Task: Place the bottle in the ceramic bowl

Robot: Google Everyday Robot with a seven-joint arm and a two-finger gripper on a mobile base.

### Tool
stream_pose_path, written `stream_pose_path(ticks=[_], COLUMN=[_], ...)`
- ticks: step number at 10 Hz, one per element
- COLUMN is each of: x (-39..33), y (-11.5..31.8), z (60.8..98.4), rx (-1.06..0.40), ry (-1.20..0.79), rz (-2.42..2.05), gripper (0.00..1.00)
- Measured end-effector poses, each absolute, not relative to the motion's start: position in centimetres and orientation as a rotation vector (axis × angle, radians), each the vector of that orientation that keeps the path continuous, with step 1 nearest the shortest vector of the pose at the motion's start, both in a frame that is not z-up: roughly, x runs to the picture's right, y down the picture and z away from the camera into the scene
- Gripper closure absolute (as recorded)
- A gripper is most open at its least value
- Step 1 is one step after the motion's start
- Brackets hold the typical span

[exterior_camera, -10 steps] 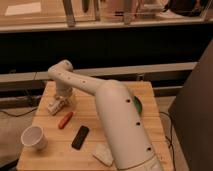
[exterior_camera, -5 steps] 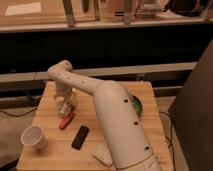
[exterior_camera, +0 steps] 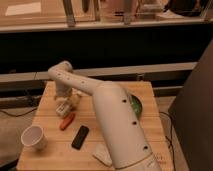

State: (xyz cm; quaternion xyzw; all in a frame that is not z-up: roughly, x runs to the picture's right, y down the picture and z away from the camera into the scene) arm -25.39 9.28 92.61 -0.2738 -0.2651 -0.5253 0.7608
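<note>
The bottle (exterior_camera: 75, 101), small and whitish, lies on the left part of the wooden table (exterior_camera: 55, 155). My gripper (exterior_camera: 62, 106) hangs low over the table right beside it, on its left, jaws open and holding nothing. Whether a finger touches the bottle I cannot tell. The ceramic bowl (exterior_camera: 136, 106), green inside with a dark rim, sits at the right of the table. My white arm (exterior_camera: 115, 125) covers most of it.
A white cup (exterior_camera: 34, 137) stands at the front left. An orange carrot-shaped piece (exterior_camera: 67, 121) lies just below the gripper, and a black flat object (exterior_camera: 80, 136) lies in front of it. A pale flat item (exterior_camera: 102, 154) rests near the front edge.
The gripper has sunk a little lower toward the table beside the bottle. The orange piece has shifted slightly to the right.
</note>
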Motion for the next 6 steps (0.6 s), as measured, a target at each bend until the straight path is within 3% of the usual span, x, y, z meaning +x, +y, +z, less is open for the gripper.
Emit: stream_pose_path(ticks=[6], x=[-25.96], y=[10.02], z=[93.3], rx=[-0.601], ry=[-0.594], rz=[-1.16], gripper=[0.2])
